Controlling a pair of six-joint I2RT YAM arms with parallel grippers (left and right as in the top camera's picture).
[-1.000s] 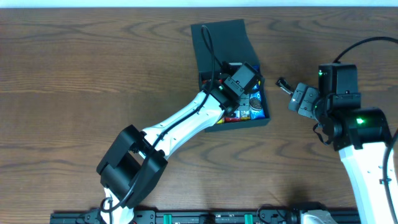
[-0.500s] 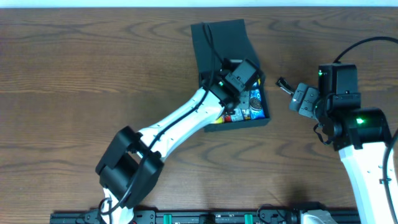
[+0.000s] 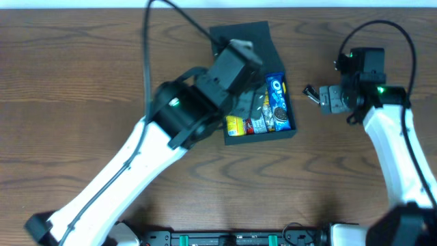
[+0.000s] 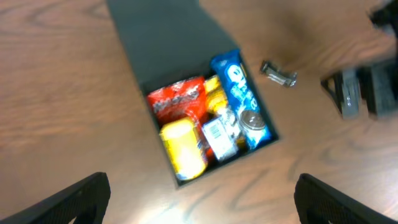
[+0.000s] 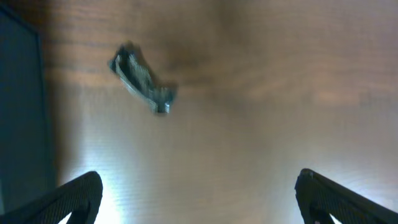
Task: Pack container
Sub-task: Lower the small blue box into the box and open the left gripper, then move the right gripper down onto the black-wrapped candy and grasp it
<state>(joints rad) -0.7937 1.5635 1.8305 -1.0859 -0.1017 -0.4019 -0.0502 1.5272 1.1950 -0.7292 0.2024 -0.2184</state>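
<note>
The container (image 3: 260,137) is a dark teal box with its flap lid (image 3: 242,39) laid open toward the far edge. Inside lie several snack packets: a blue biscuit packet (image 3: 276,102), a yellow one (image 3: 235,125) and a red one (image 4: 176,98). My left gripper (image 3: 247,104) hangs high above the container (image 4: 217,172), open and with nothing in it (image 4: 199,200). A small dark wrapped sweet (image 3: 311,92) lies on the table just right of the container. My right gripper (image 3: 325,99) is beside it, open and holding nothing (image 5: 199,200), with the sweet (image 5: 142,81) ahead of its fingertips.
The table is dark brown wood. The container's right wall (image 5: 18,112) shows at the left edge of the right wrist view. The right gripper (image 4: 360,93) appears blurred at the right of the left wrist view.
My left gripper has lifted up out of the container and opened wide, and the blue packet now shows in the box. The right arm has swung toward the far side, still beside the sweet.
</note>
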